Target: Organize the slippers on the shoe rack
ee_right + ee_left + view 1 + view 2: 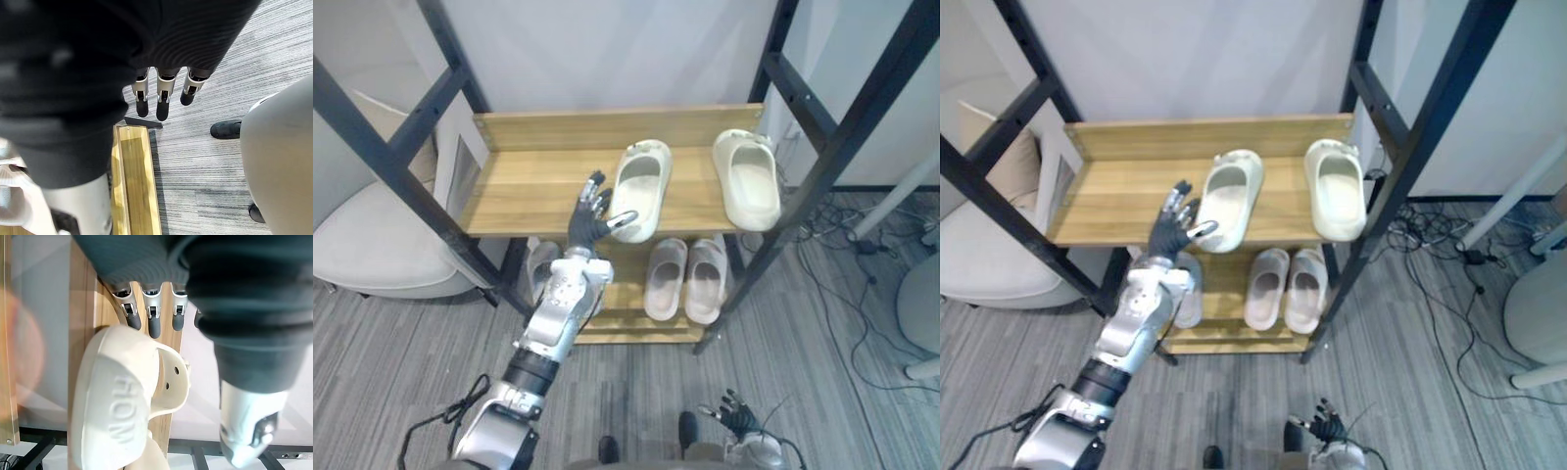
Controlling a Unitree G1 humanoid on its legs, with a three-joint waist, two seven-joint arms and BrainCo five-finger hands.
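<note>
The left hand (588,221) is at the heel of the slanted cream slipper (641,191) on the top shelf (529,186), fingers straight and apart, thumb seemingly touching it, probably to turn it parallel to the second slipper (747,178). The right hand (739,418) hangs low, fingers loose
</note>
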